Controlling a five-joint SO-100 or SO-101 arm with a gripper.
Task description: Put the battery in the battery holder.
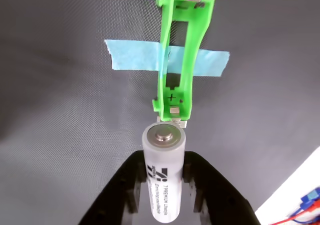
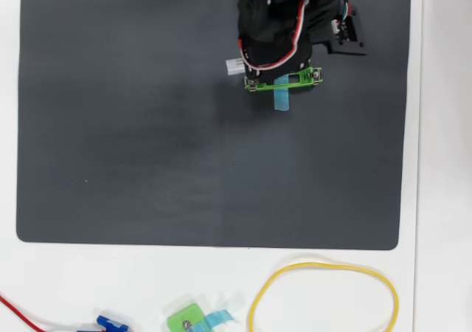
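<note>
Black plastic fingers point(image 1: 165, 187) filled the bottom of the wrist view, clenched on a small white-silver cylindrical battery point(image 1: 164, 172) that stood between them with its metal end cap facing the camera. Dark print ran down the battery's side; "PREMIUM" beside a slanted logo could be made out, while the smaller lines under it were too fine to read. Both fingers pressed against the battery's sides, parted only as far as its width.

Just beyond the fingertips lay the long, narrow bright-green plastic battery holder point(image 1: 186, 60), its near end almost touching the battery's cap. A moulded plus sign showed on the holder's floor near that end, and metal contacts sat at both ends. A light-blue tape strip point(image 1: 132, 55) crossed the holder and stuck it to the dark grey mat point(image 1: 60, 135) under the fingers.

From overhead, the black arm point(image 2: 284, 15) with red and white wires covered the fingers, and the green holder point(image 2: 302, 80) lay directly below it on the mat. Well away from the fingers, on the white bench point(image 2: 442, 199), lay a yellow loop of cord point(image 2: 324, 265), a small squarish green piece with blue tape point(image 2: 183, 319) and a blue connector point(image 2: 110, 322).
</note>
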